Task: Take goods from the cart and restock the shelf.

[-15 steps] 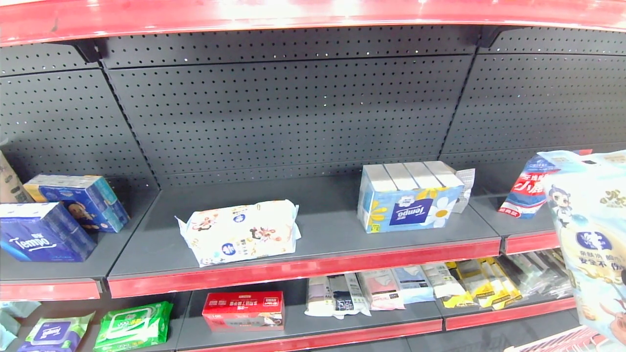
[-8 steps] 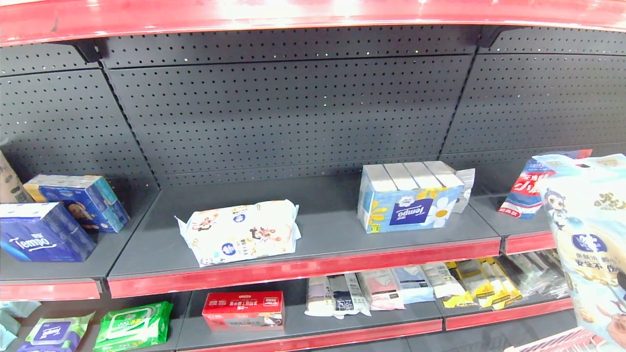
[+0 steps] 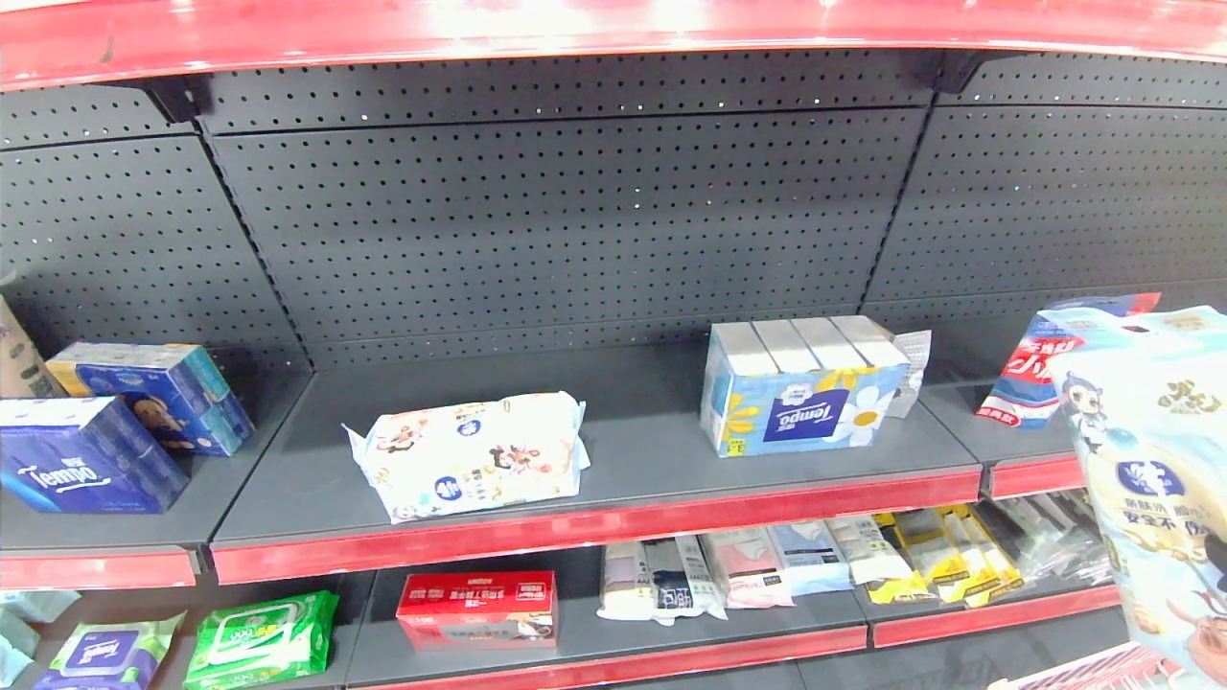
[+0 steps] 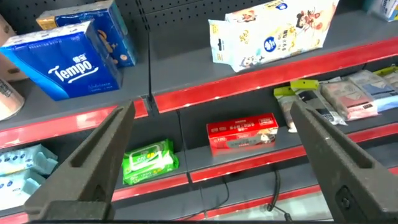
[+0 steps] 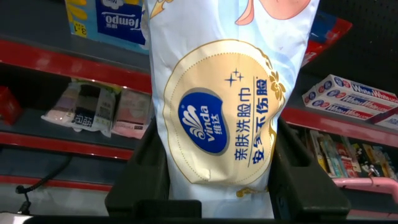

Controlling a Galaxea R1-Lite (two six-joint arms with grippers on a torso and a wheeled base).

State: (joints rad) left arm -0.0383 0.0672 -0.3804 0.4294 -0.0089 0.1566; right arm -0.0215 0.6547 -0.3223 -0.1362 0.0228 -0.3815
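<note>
Your right gripper (image 5: pixel 217 158) clamps the tissue pack (image 3: pixel 1155 450), long axis upright, out before the front edge of the shelf (image 3: pixel 594 522) at its right end; the board lies ahead-left, and your left gripper (image 4: pixel 211 118) gapes wide

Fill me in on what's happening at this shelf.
The robot is partway through restocking. Its right hand is clamped on a tall pale-blue tissue pack, held up at the right side in front of the shelf and not yet set down. The left hand is open and empty, lower down and facing the shelf's lower tiers. On the middle tier there is bare space between a cartoon-printed pack and a flower-printed tissue block.
</note>
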